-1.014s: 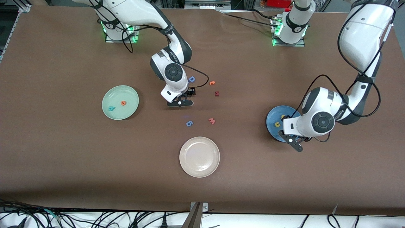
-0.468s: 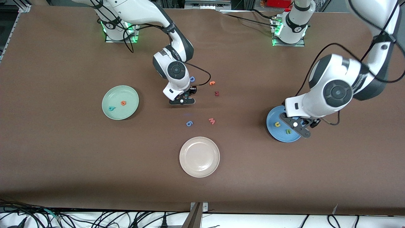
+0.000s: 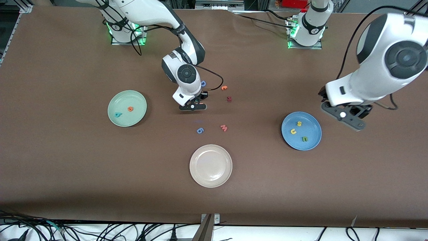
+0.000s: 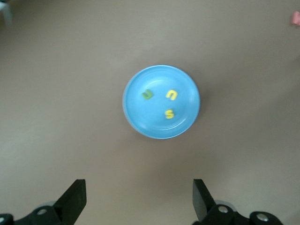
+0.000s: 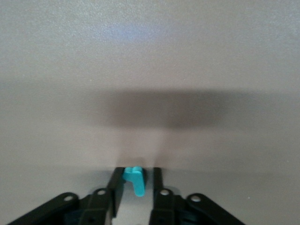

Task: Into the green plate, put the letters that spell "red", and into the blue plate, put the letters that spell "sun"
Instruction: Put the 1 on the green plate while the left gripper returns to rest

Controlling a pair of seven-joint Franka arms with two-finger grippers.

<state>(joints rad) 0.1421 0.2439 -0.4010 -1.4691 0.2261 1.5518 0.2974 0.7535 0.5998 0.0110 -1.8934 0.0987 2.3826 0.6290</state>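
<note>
The blue plate (image 3: 309,125) holds a yellow "s" (image 3: 299,123), a yellow "u" (image 3: 293,131) and an olive "n" (image 3: 304,139); the left wrist view shows the plate (image 4: 154,124) from high up. My left gripper (image 3: 346,117) (image 4: 138,190) hangs open and empty above that plate. The green plate (image 3: 128,97) holds an orange "e" (image 3: 130,108) and a teal "d" (image 3: 117,114). My right gripper (image 3: 192,107) (image 5: 135,177) is down at the table mid-way between the plates, closing on a teal "r" (image 5: 134,180).
Around the right gripper lie a blue capital "D" (image 3: 203,83), an orange letter (image 3: 224,87), a dark red letter (image 3: 229,98), a pink "w" (image 3: 224,128) and a small blue letter (image 3: 200,130). A cream plate (image 3: 211,165) sits nearer the front camera.
My left arm has lifted off the blue plate, uncovering the three letters. My right gripper's fingers are closing on the teal "r".
</note>
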